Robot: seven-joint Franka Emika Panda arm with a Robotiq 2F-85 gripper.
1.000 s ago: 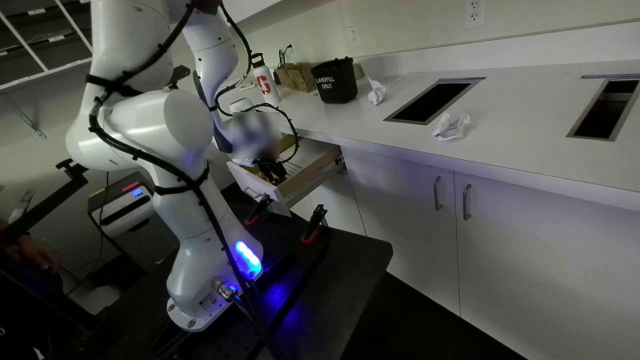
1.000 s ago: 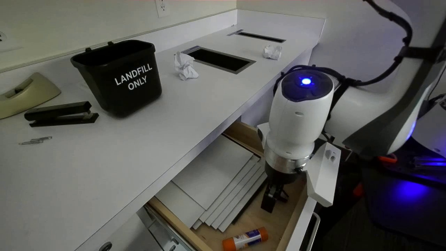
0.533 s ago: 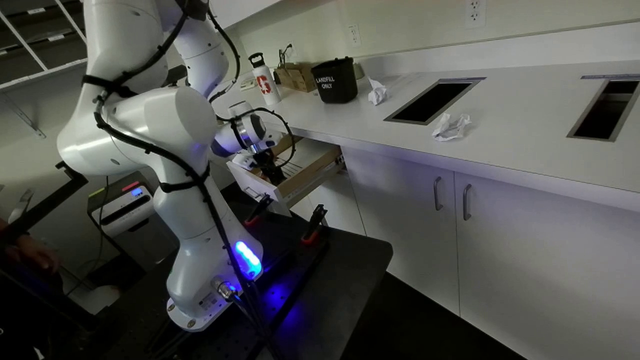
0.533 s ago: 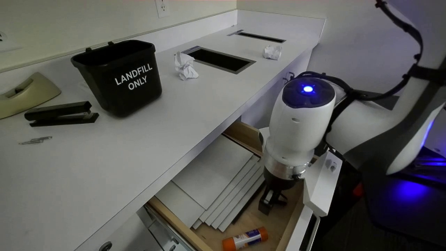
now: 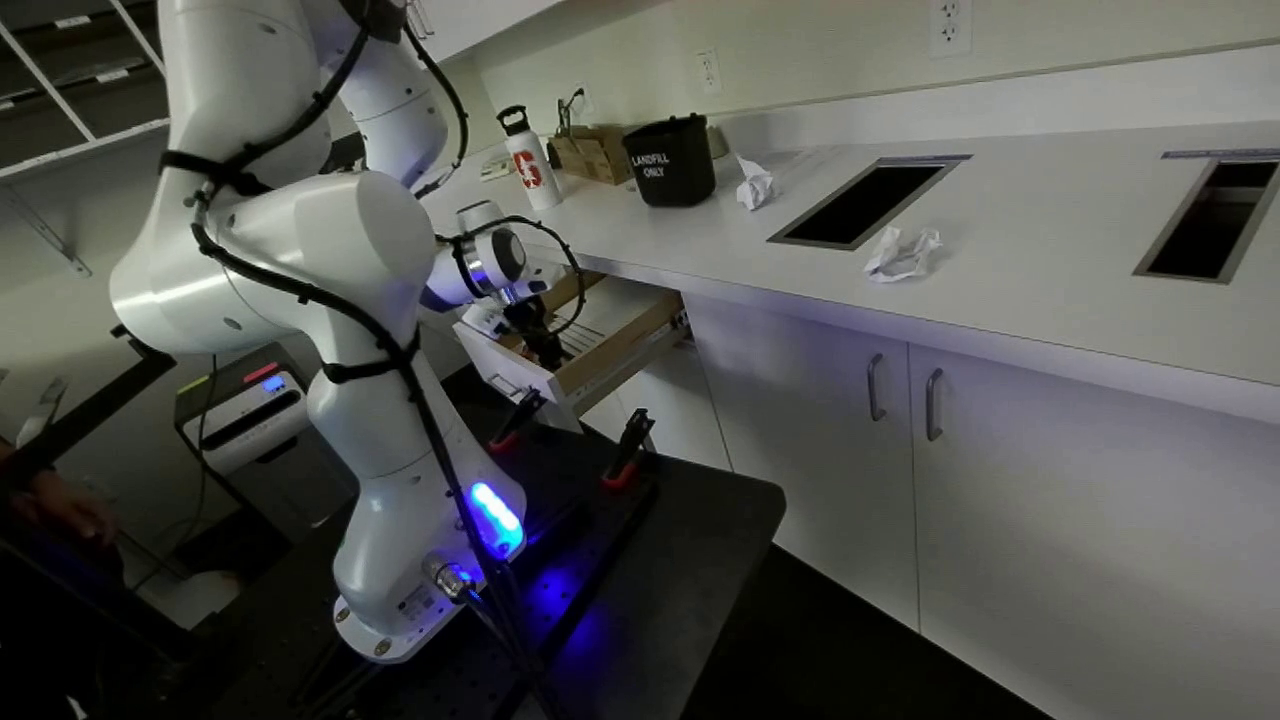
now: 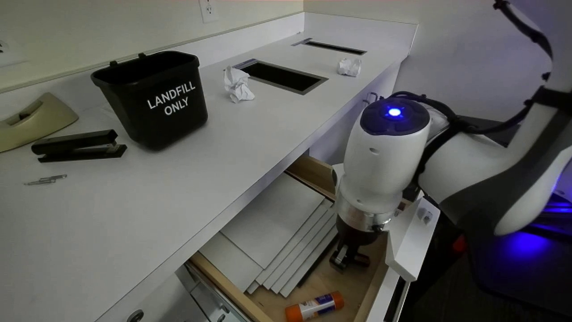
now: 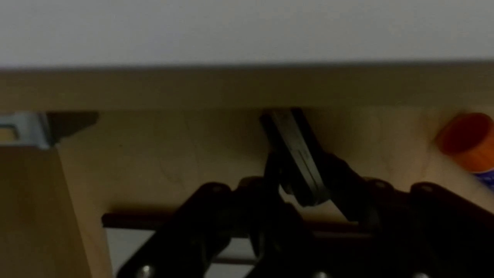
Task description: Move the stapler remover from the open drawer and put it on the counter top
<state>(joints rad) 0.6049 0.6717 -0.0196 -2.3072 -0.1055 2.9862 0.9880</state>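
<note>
Currently, gripper (image 7: 302, 161) clamps stapler remover (image 7: 297, 148); insufficient lift risks striking the front edge (image 5: 920, 330) of the counter top (image 6: 192, 179).

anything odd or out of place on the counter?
Yes: a crumpled paper sits on the counter top between the LANDFILL ONLY bin and a cut-out; a second wad lies nearer the counter's front. Both look like trash left outside the bin.

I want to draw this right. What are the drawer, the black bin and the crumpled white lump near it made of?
The drawer looks like smooth, pale wood or veneer inside, with faint grain. The black bin is probably plastic: dull sheen, moulded rim. The crumpled white lump looks like matte paper: sharp creases.
</note>
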